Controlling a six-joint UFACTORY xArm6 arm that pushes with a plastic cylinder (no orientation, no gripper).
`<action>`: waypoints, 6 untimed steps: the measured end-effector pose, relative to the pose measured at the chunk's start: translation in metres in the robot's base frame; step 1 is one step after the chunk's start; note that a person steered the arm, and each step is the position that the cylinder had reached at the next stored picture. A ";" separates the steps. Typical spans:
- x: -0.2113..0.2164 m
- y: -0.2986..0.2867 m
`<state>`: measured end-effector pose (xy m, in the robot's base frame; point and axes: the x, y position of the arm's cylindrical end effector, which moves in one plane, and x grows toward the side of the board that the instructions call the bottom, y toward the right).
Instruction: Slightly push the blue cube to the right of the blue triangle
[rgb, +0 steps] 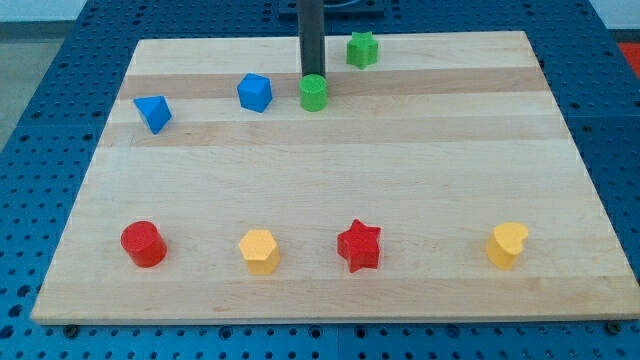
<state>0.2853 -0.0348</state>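
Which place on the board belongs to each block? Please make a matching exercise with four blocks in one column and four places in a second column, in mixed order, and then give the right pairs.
Column one:
1. green star
2. red cylinder
3. yellow heart
4. blue triangle

Column two:
A. near the view's bottom, at the view's left
B. near the view's top, right of my tip
C. upper part of the board, at the view's left
D. near the view's bottom, at the view's right

Right pairs: 1-B, 2-A, 3-D, 4-C.
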 end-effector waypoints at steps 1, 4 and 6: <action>-0.003 -0.026; -0.004 -0.085; 0.012 -0.085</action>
